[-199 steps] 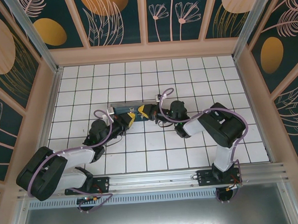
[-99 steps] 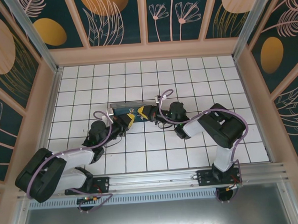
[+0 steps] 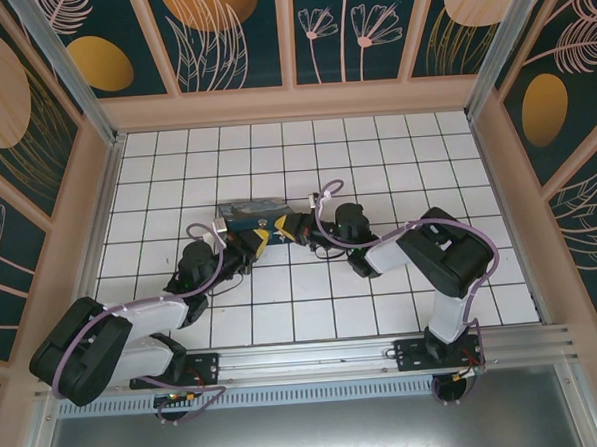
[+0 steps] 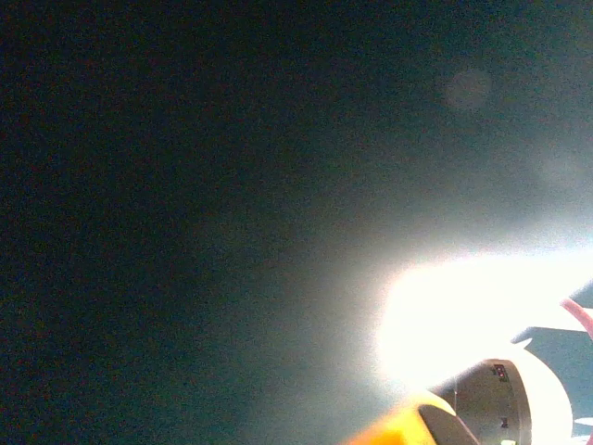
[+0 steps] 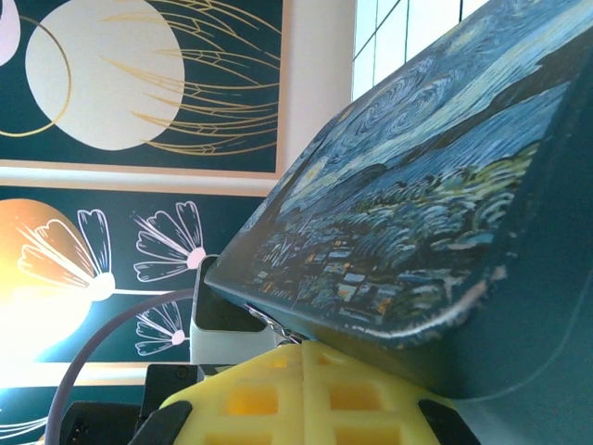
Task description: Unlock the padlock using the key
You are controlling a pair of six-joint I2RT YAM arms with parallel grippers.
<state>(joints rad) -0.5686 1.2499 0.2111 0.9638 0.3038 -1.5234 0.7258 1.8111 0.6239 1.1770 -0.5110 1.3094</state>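
Though padlock and key are too small to make out where the left tool (image 3: 263, 235) and right tool (image 3: 282, 223), both pressed together, meet by the box (image 3: 248, 210), we judge them light, stiff, slippery: pinch flat sides.

From above, whatever sits where the left gripper (image 3: 263, 235) and right gripper (image 3: 282, 223) meet, at the near edge of the painted box (image 3: 253, 209), is too small for me to read. My left wrist feed is mostly dark blur and white glare. On my right wrist feed the box runs off the right edge.
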